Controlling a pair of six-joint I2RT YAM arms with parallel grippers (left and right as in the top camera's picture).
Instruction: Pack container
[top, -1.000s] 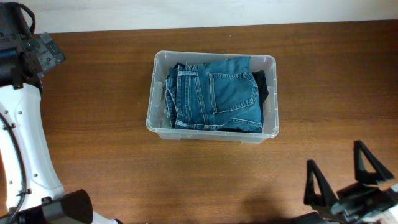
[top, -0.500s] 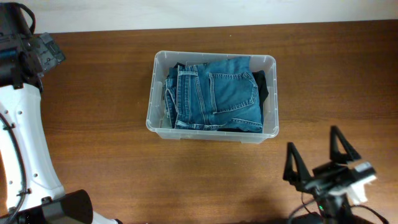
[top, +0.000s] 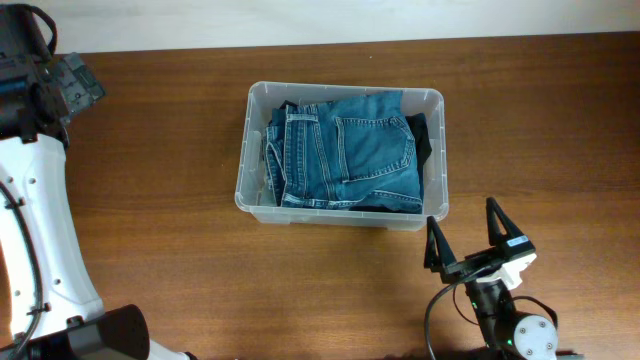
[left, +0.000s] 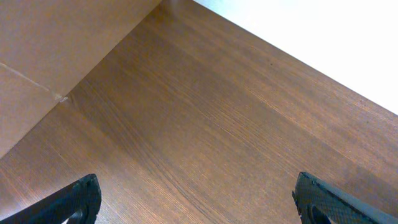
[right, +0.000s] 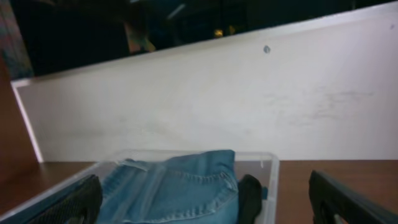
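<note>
The container (top: 241, 178), a clear plastic tub, stands in the middle of the table. Folded blue jeans (top: 345, 150) fill it, and a dark garment (top: 423, 138) is tucked along its right wall. My right gripper (top: 462, 222) is open and empty, just in front of the tub's front right corner and pointing at it. The right wrist view shows the tub's rim (right: 274, 165), the jeans (right: 180, 185) and the dark garment (right: 250, 191) between the spread fingers of the right gripper (right: 205, 200). My left gripper (left: 196, 191) is open over bare wood at the far left.
The left arm's white body (top: 45, 230) runs along the table's left edge. A white wall (right: 249, 93) stands behind the table's far edge. Brown wooden tabletop (top: 160, 230) surrounds the tub on every side.
The right gripper has moved left and down from the table's front right corner to the tub's front right corner, staying open. The left arm and the tub have not moved.
</note>
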